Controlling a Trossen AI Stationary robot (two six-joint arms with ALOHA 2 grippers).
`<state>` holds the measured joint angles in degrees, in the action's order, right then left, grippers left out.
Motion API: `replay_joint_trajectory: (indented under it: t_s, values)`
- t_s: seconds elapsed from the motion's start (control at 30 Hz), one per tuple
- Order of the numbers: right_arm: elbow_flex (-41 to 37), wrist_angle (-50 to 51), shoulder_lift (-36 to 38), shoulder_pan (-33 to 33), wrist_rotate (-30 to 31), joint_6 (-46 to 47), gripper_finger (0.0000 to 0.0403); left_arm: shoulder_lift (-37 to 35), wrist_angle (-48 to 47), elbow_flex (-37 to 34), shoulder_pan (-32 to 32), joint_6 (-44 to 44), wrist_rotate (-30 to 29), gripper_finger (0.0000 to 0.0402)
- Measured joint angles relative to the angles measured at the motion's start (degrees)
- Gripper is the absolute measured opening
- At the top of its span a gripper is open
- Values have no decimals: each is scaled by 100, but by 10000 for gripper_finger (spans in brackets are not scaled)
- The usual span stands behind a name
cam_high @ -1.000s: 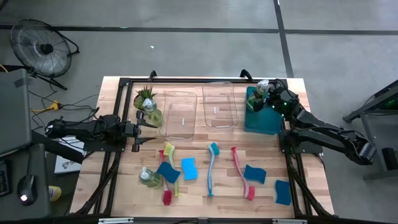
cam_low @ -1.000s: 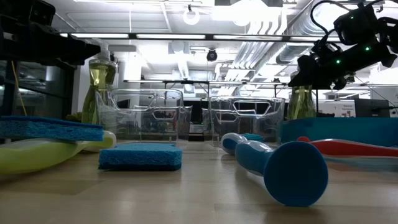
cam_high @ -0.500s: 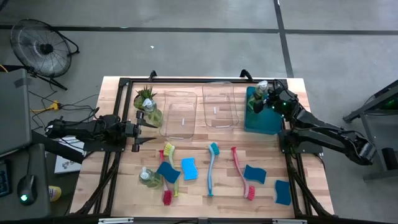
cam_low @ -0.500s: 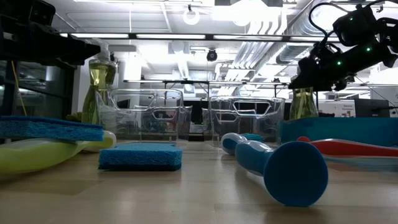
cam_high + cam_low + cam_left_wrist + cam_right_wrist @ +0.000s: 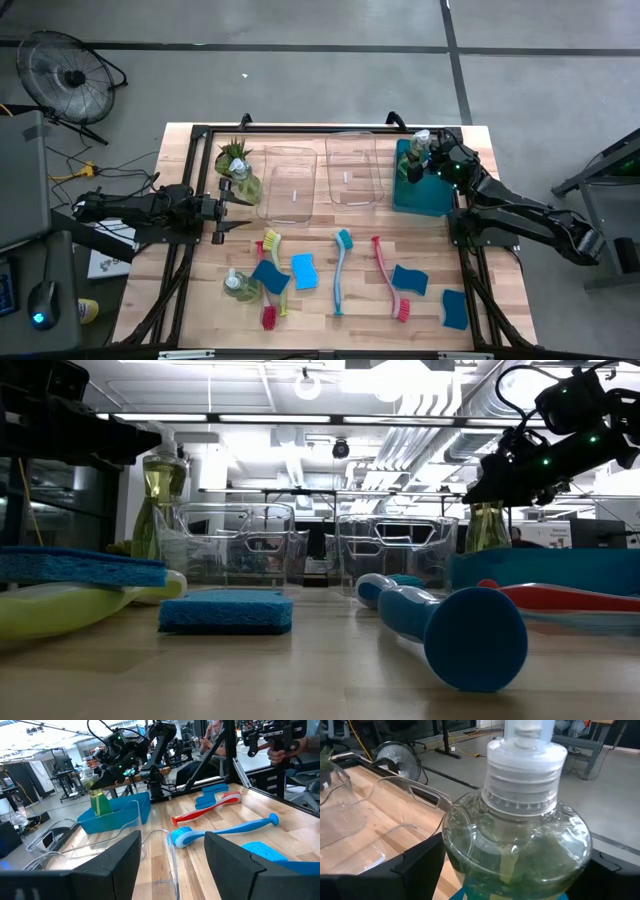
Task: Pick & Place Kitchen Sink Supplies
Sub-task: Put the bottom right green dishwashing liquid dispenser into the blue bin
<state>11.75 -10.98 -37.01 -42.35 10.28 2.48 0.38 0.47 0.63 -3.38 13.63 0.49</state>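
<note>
Teal plastic bin (image 5: 424,200): placed at the worktop's (image 5: 330,330) far right corner, beside two clear bins (image 5: 290,185).
Soap bottle: a small clear bottle of yellowish-green soap (image 5: 517,850) is stood upright in the bin, long axis vertical.
Right claw (image 5: 424,155): set around that bottle, straddling its body. Whether it is clamped or let go cannot be told.
Key relation: the bottle is seated right between the right claw's sides, so a straight lift is judged the cleanest exit.
Obstacles: the bin wall is close by.
Left claw (image 5: 243,213): held apart, empty, near a second soap bottle (image 5: 243,184) and a spiky potted plant (image 5: 234,155).
</note>
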Motion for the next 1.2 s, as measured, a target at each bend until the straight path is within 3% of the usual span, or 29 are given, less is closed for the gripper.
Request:
replay_joint_trajectory:
  t_s: [0.53, 0.93, 1.2]
  values:
    - [0, 90, 0, 2, -154, -108, 331, -2, 2, 1, 1, 0, -1, 213]
    - [0, 104, -2, 0, -342, 479, 328, -2, 1, 1, 0, 1, -2, 213]
    - [0, 271, -4, 2, 249, 294, 332, -2, 1, 0, 0, 1, -1, 213]
